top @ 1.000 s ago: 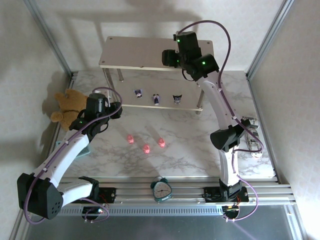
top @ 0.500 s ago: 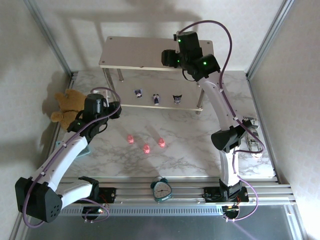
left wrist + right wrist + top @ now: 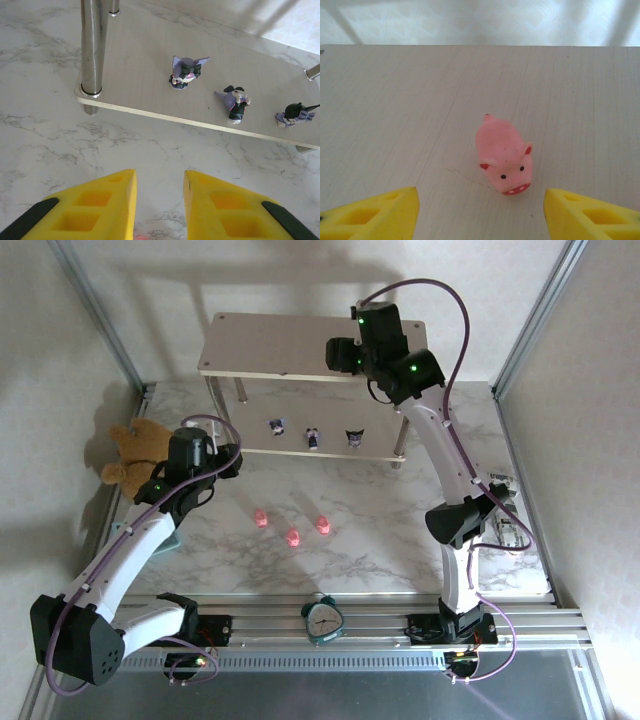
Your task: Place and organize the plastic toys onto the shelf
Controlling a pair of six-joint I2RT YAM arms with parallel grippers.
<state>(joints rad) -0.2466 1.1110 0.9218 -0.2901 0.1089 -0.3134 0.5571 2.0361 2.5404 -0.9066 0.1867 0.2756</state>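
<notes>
The shelf (image 3: 270, 345) stands at the back of the table. My right gripper (image 3: 340, 354) hovers over its top board, open (image 3: 480, 197). A pink pig toy (image 3: 504, 157) stands on that board (image 3: 395, 110), free between the widely spread fingers (image 3: 380, 215). Three purple-and-white figurines (image 3: 313, 438) stand in a row on the lower board (image 3: 145, 85); the nearest is (image 3: 184, 73). Three pink pigs (image 3: 293, 537) lie on the marble table. My left gripper (image 3: 234, 462) (image 3: 159, 175) is left of them, facing the lower board. Its jaws are narrowly apart, with a trace of pink at the frame's bottom edge.
A brown teddy bear (image 3: 140, 450) sits at the left edge and a teal alarm clock (image 3: 323, 618) stands at the near rail. A silver shelf leg (image 3: 94, 50) rises ahead-left of my left gripper. A small clear object (image 3: 505, 525) lies at the right.
The right arm has risen slightly over the top board and its jaws have spread slightly. The left arm shifted a little to the left, then held still.
</notes>
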